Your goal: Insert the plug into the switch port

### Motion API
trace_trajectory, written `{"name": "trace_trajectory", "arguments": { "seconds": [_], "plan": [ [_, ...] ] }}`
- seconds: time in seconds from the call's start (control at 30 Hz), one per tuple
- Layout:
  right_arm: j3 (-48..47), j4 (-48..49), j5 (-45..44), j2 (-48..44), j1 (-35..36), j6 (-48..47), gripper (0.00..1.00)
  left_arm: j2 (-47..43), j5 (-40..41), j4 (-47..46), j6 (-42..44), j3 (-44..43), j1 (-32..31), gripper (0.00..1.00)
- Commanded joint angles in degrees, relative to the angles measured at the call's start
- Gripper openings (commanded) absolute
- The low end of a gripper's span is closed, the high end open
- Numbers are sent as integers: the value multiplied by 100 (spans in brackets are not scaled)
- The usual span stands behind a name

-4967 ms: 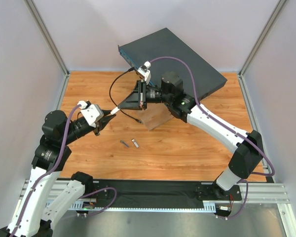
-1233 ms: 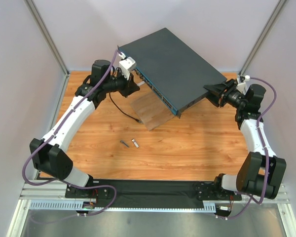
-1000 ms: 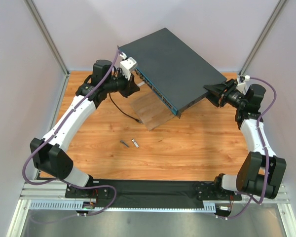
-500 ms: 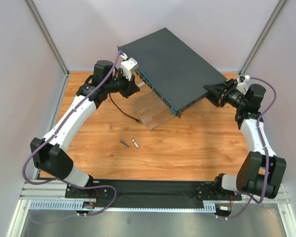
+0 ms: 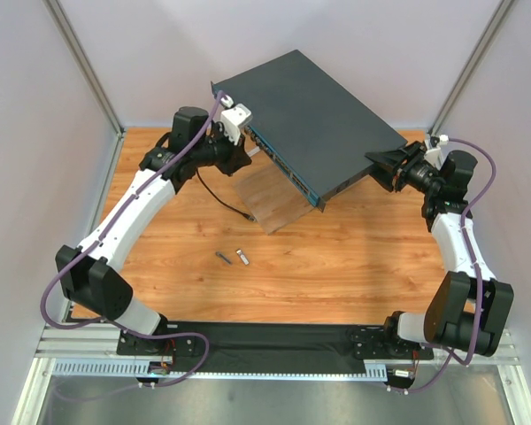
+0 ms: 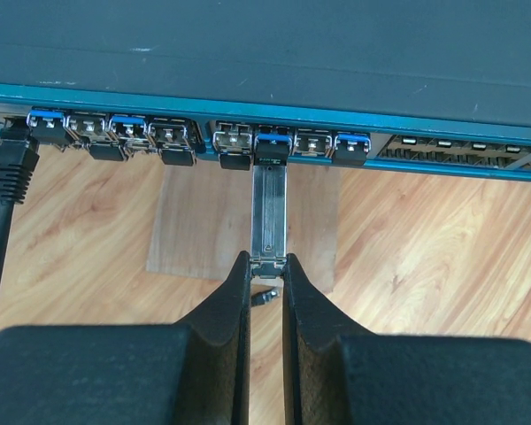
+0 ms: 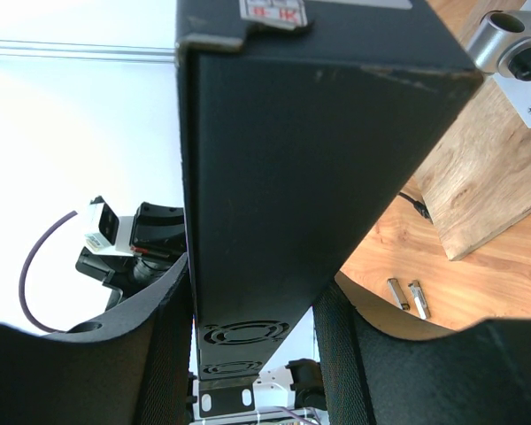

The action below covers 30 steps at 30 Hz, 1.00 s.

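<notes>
Compared with one second ago, the left gripper (image 6: 267,266) is a little closer to the front of the switch (image 6: 274,53), while the right gripper (image 7: 252,292) is in the same place. I judge from this that the insertion is in progress and not finished. The left gripper is closed on the rear end of the plug (image 6: 269,212), a thin silver piece which points straight away from it. The plug's front end touches, or just enters, one port (image 6: 273,147) in the teal row. Most of its body is outside. At the far end, the right gripper clamps a short side of the switch between both jaws.
</notes>
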<state>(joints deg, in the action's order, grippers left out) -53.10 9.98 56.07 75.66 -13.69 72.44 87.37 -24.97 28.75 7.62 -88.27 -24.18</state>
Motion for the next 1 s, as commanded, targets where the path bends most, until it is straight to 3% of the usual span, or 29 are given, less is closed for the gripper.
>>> {"name": "trace_trajectory", "arguments": {
  "seconds": [0.0, 0.7, 0.97],
  "plan": [
    [-288, 409, -352, 107, 104, -785, 0, 148, 317, -520, 178, -331, -130, 0],
    [-332, 347, -369, 125, 112, -820, 0, 210, 695, -116, 557, -621, -280, 0],
    [-333, 329, -360, 151, 104, -828, 0, 280, 451, -203, 513, -674, -289, 0]
  ]
}}
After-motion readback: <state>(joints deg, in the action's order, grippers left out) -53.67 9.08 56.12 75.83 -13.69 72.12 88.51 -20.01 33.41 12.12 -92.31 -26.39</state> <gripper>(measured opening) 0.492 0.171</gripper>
